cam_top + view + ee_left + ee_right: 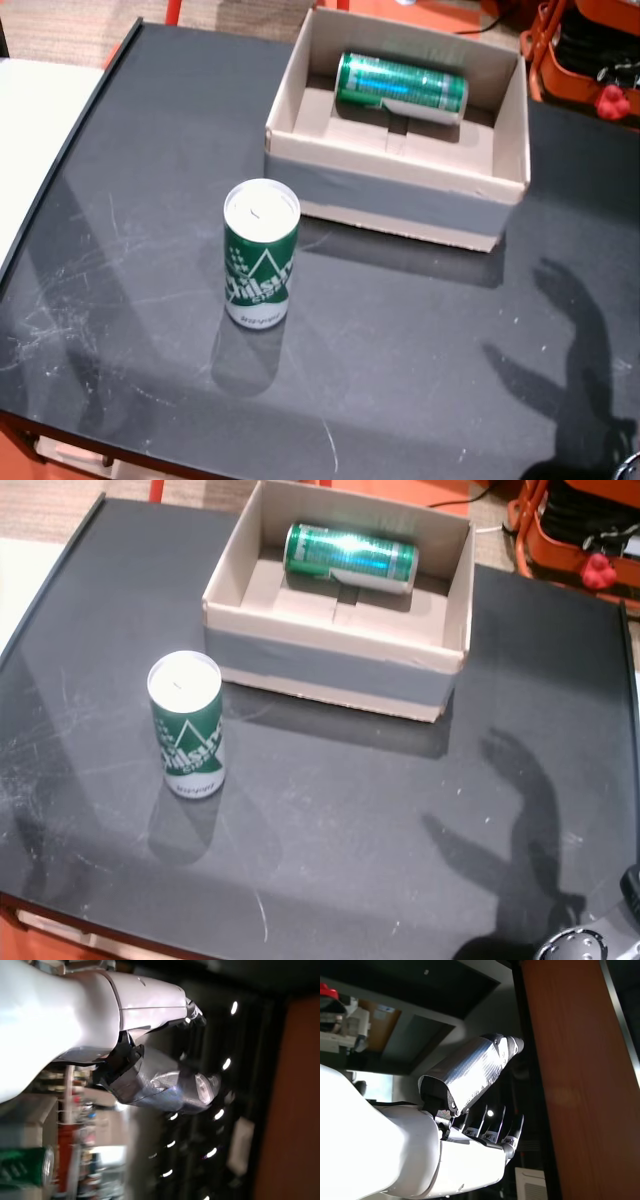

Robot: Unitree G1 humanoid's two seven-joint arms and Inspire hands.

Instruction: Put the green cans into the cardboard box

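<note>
In both head views we look down on a dark table (420, 350) with a cardboard box (400, 200) standing open near its far edge. One green can (400, 85) lies on its side inside the box, against the far wall, its length running across the box. A second green can (261, 255) stands upright on the table, outside the box and near its front left corner (a clear strip of table separates the two). Its pale top faces up and white lettering shows on its side. We see the same arrangement in the other head view: the lying can (350, 556) in the box (330, 670), the standing can (187, 725) apart from it on the table (400, 820).

Neither hand reaches over the table in the head views; only shadows fall on the right part of the surface.

In the left wrist view, the left hand (165, 1085) is raised against a dim ceiling with lights. It grips nothing, but we cannot tell how far its fingers are curled. In the right wrist view, the right hand (480, 1105) holds nothing, its fingers (512, 1132) extended and slightly apart, thumb standing away from them.
</note>
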